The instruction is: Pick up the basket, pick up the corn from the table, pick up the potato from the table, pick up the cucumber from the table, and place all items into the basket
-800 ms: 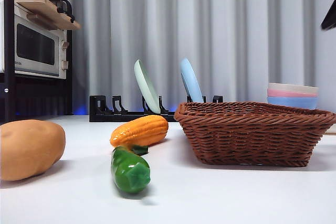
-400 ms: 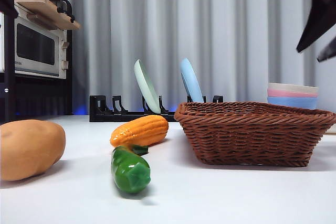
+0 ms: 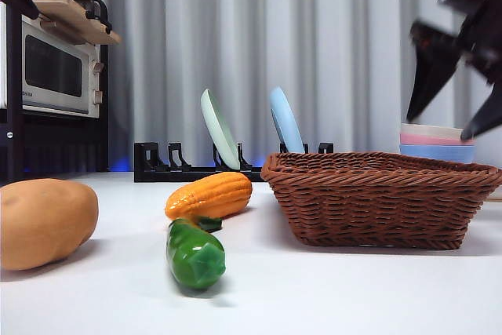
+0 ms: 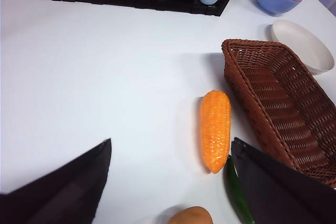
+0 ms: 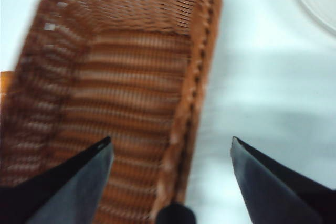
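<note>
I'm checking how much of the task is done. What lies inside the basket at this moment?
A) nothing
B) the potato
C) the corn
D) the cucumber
A: the left wrist view shows the basket with only bare weave inside, while the corn, the cucumber and the potato all lie on the table beside it.

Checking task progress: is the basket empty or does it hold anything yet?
Empty. The left wrist view shows the basket bare inside; corn, cucumber and potato lie on the table.
</note>
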Available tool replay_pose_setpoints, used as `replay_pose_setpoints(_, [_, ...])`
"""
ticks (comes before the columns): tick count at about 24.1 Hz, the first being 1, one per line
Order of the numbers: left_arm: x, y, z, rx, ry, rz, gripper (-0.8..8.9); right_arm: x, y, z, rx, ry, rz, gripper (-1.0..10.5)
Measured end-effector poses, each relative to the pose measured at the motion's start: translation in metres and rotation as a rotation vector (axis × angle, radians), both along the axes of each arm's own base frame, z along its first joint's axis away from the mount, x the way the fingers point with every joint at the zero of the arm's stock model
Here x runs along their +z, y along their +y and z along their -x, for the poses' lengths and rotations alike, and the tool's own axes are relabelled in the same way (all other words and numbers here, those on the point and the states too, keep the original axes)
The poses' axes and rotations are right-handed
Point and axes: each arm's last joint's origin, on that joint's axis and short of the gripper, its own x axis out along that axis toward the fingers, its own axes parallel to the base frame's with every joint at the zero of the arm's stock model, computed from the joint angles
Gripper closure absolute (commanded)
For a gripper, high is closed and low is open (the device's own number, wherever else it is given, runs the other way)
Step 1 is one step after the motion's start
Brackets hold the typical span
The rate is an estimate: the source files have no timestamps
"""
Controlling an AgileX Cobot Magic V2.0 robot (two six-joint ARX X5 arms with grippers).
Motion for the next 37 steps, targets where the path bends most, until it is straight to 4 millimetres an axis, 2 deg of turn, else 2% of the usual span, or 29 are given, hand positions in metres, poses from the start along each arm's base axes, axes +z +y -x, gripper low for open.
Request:
replay_pose_setpoints(4, [0.0, 0.0, 0.0, 0.0, 0.003, 0.0, 4.33, -0.025, 0.002, -0.018, 0.006, 0.069, 0.0, 5.9])
replay_pose_setpoints(6, [-0.001, 0.0, 0.0, 0.0, 0.011, 0.0, 4.35, -0.04, 0.003, -0.024, 0.012, 0.113, -0.007, 7.7])
replay_pose_setpoints(9, [-0.001, 0.0, 0.001, 0.0, 0.013, 0.0, 4.36, -0.045, 0.004, -0.026, 0.012, 0.129, -0.006, 9.6])
replay_pose_setpoints(14, [-0.003, -0.003, -0.002, -0.025, 0.02, 0.005, 4.36, -0.041, 0.002, -0.027, -0.009, 0.124, -0.032, 9.6])
replay_pose_setpoints(17, [0.001, -0.016, -0.017, -0.112, 0.048, 0.014, 4.25, -0.024, 0.001, -0.021, -0.021, 0.081, -0.039, 9.6])
replay_pose_setpoints(19, [0.01, -0.03, -0.031, -0.171, 0.052, -0.003, 3.41, -0.006, -0.001, -0.013, -0.028, 0.016, -0.042, 9.6])
replay_pose_setpoints(22, [0.015, -0.062, -0.059, -0.271, 0.094, -0.057, 3.28, 0.024, -0.007, 0.002, -0.041, -0.094, -0.048, 9.6])
replay_pose_setpoints(25, [0.007, -0.103, -0.083, -0.339, 0.146, -0.145, 3.29, 0.052, -0.014, 0.02, -0.056, -0.2, -0.058, 9.6])
replay_pose_setpoints(28, [-0.011, -0.14, -0.101, -0.364, 0.18, -0.265, 3.3, 0.073, -0.021, 0.036, -0.081, -0.285, -0.063, 9.6])
replay_pose_setpoints(30, [-0.032, -0.156, -0.113, -0.371, 0.214, -0.326, 3.31, 0.082, -0.025, 0.045, -0.094, -0.325, -0.066, 9.6])
replay_pose_setpoints(34, [-0.077, -0.172, -0.135, -0.376, 0.271, -0.384, 3.32, 0.092, -0.029, 0.055, -0.11, -0.369, -0.066, 9.6])
replay_pose_setpoints(37, [-0.096, -0.177, -0.142, -0.382, 0.294, -0.398, 3.46, 0.092, -0.03, 0.056, -0.112, -0.364, -0.065, 9.6])
